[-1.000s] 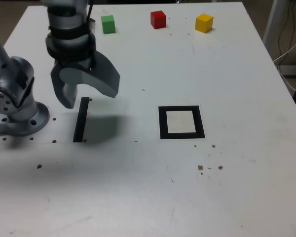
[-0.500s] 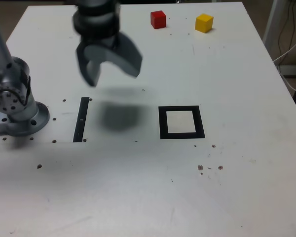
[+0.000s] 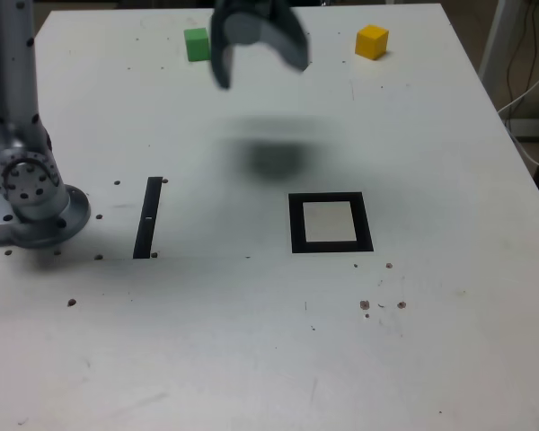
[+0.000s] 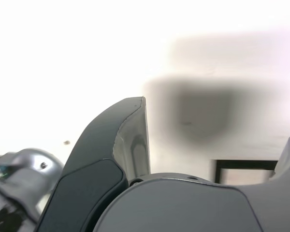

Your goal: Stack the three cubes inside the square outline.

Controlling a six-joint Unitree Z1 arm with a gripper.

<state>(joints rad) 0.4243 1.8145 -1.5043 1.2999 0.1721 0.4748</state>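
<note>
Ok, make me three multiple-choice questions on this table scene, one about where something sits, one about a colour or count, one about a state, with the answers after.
1. In the exterior view, where is the gripper?
A. over the square outline
B. at the far side of the table, between the green and yellow cubes
C. beside the arm's base

2. Which cube colours are plainly visible in the exterior view?
A. green and yellow
B. blue and red
C. yellow only

3. What is inside the square outline?
A. one cube
B. a stack of two cubes
C. nothing, its white centre is bare

Answers: 1 B, the open jaws hang between the green cube and the yellow cube. 2 A, only those two show; the gripper covers the spot between them. 3 C, no cube sits in the frame.
</note>
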